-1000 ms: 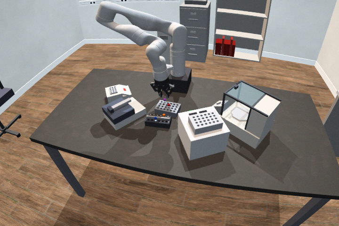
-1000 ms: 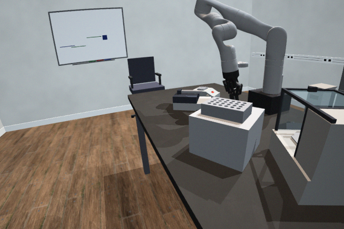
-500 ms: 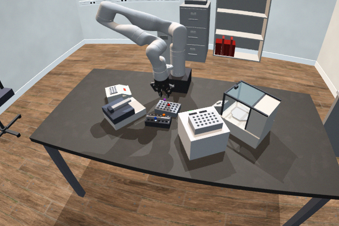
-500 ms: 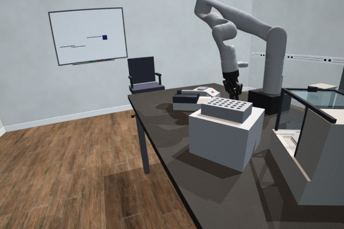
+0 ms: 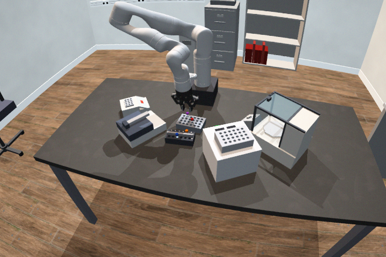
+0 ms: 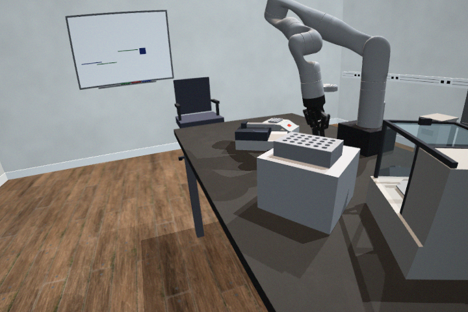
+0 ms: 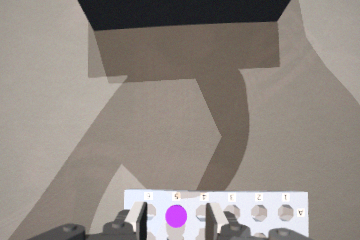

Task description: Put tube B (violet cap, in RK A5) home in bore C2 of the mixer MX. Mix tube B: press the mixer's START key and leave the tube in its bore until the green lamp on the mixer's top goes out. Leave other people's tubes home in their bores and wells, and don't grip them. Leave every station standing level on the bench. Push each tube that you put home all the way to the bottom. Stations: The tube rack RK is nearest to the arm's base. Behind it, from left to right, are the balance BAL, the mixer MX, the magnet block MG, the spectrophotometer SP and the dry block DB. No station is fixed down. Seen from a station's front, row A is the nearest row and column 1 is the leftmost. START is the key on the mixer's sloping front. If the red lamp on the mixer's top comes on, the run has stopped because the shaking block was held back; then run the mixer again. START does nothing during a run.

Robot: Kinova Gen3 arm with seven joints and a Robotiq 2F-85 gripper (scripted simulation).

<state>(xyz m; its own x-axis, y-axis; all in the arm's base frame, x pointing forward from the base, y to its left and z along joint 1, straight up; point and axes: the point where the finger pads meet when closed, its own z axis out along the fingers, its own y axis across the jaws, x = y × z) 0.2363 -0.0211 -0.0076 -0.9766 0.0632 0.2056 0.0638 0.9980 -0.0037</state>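
Tube B's violet cap (image 5: 187,113) (image 7: 176,216) stands up out of well A5 of the grey tube rack RK (image 5: 200,124) (image 7: 248,198). My gripper (image 5: 186,106) (image 6: 318,129) (image 7: 176,219) hangs straight above it, pointing down. The fingers are partly open, one on each side of the cap, and nothing is between them. The mixer MX (image 5: 230,163) (image 6: 301,195) is a white box with a grey bored block (image 5: 233,137) (image 6: 308,149) on top, all bores empty. A small green lamp (image 5: 217,125) shows at its far top edge. The START key is hidden.
A red-capped tube (image 5: 192,119) stands in the rack. The dark magnet block (image 5: 179,138) with blue and orange caps lies just behind the rack. The spectrophotometer (image 5: 140,125), the dry block (image 5: 134,104) and the glass-walled balance (image 5: 284,127) stand around it. The arm's base (image 5: 206,93) is close by.
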